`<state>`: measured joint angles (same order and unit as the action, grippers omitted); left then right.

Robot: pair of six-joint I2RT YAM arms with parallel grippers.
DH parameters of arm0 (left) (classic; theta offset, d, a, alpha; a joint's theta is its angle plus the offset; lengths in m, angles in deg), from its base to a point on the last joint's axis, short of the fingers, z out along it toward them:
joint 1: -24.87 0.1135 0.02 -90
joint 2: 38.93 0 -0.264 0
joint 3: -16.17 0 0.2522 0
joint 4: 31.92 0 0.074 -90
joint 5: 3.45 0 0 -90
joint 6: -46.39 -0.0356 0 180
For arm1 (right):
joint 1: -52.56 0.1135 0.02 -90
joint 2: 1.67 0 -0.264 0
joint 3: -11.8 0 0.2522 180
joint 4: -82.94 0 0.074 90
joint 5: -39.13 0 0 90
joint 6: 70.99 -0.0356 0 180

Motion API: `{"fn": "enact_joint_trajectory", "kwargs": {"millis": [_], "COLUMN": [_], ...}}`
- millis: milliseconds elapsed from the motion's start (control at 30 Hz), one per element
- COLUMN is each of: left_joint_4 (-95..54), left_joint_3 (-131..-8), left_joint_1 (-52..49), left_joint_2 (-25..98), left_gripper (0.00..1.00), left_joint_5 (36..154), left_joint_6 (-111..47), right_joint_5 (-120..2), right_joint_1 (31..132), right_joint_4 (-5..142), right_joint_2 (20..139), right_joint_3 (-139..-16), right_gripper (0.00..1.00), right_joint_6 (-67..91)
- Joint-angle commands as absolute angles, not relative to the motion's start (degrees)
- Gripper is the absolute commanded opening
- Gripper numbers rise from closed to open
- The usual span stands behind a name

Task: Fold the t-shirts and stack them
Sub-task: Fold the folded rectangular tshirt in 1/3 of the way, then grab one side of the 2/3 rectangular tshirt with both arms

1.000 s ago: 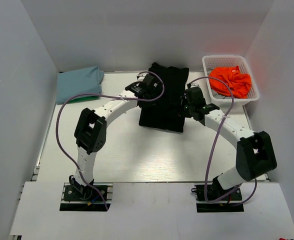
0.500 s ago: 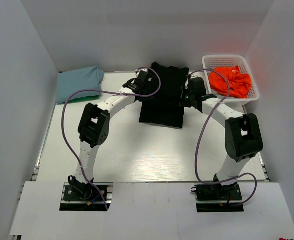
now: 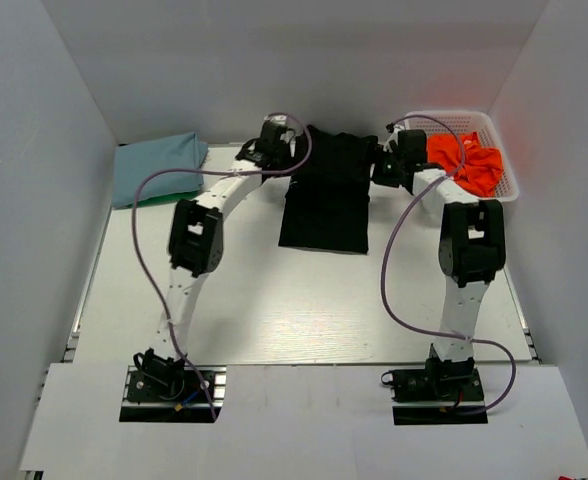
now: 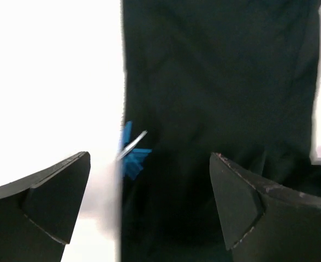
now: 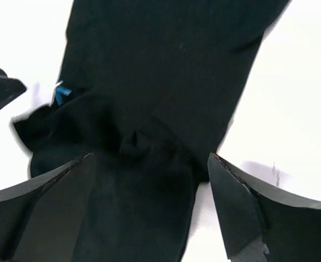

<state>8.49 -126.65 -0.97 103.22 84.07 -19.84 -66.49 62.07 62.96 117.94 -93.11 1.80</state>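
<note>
The black t-shirt (image 3: 324, 200) lies folded into a long rectangle at the back middle of the table. My left gripper (image 3: 280, 148) hovers open at its far left corner, and my right gripper (image 3: 394, 163) hovers open at its far right corner. In the left wrist view the open left gripper (image 4: 149, 188) straddles the black t-shirt's (image 4: 220, 82) left edge, near the blue print (image 4: 132, 154). The right wrist view has the open right gripper (image 5: 149, 188) over rumpled cloth of the black t-shirt (image 5: 166, 60). Neither gripper holds anything. A light blue t-shirt (image 3: 157, 165) lies on a green one (image 3: 169, 198) at the back left. An orange t-shirt (image 3: 464, 162) sits bunched in the basket.
The white mesh basket (image 3: 452, 120) stands at the back right, close to my right arm. White walls close in the table at the back and on both sides. Purple cables loop off both arms.
Both arms have moved toward the back wall along the black t-shirt. Both grippers, shut before, have opened and let go of it.
</note>
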Motion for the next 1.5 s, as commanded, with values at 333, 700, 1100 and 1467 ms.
{"fn": "enact_joint_trajectory", "kwargs": {"millis": [333, 700, 1100, 1467], "left_joint_4": [-0.58, 2.93, 5.83, 4.69], "left_joint_3": [-70.38, -75.37, -73.62, -76.08], "left_joint_1": [-1.4, -1.93, -1.93, -1.93], "left_joint_2": [60.31, 72.78, 71.64, 74.45], "left_gripper": [1.0, 1.0, 1.0, 0.91], "left_joint_5": [84.27, 94.38, 91.04, 89.62], "left_joint_6": [-13.73, -13.82, -13.82, -14.34], "right_joint_5": [-77.06, -83.91, -65.69, -76.1], "right_joint_1": [69.6, 72.68, 70.84, 68.64], "right_joint_4": [66.09, 71.99, 80.08, 73.31], "right_joint_2": [97.39, 108.18, 128.93, 120.54], "right_joint_3": [-69.56, -76.04, -99.75, -94.38], "right_gripper": [0.9, 0.9, 0.9, 0.9], "right_joint_6": [4.6, 1.26, -15.6, -11.05]}}
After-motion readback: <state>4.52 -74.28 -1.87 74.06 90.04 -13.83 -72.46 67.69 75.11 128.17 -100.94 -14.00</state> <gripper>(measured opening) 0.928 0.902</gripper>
